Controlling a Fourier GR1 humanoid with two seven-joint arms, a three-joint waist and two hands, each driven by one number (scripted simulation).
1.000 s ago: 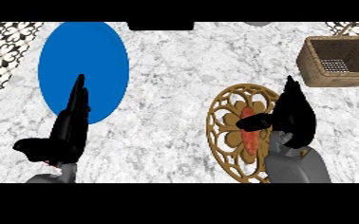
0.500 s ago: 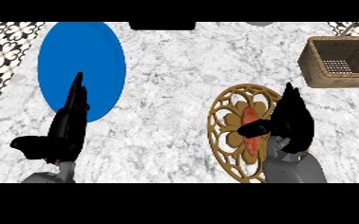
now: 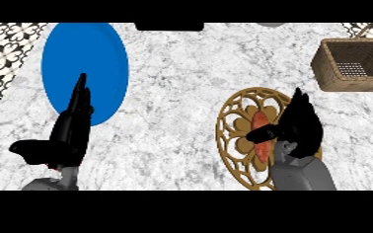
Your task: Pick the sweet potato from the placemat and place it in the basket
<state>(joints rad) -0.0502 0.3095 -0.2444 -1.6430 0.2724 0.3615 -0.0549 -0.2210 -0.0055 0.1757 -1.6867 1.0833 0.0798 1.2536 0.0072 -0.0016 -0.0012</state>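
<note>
The orange sweet potato (image 3: 259,122) lies lengthwise on a round gold openwork placemat (image 3: 235,128) at the lower right. My right hand (image 3: 300,126) sits over the potato's right side. Its fingers point straight away from me, and its thumb (image 3: 262,135) reaches left across the middle of the potato, hiding part of it. The hand is open. The woven brown basket (image 3: 348,65) stands at the right edge, well beyond the hand. My left hand (image 3: 69,131) rests open at the lower left, fingers pointing up.
A large blue plate (image 3: 84,66) lies at the upper left, its middle under my left hand's fingertips. A dark object (image 3: 169,26) sits at the far edge of the marble counter. Patterned mats show at both top corners.
My right hand has slid slightly left and toward me over the sweet potato, its thumb now lying across it. The left hand has not moved.
</note>
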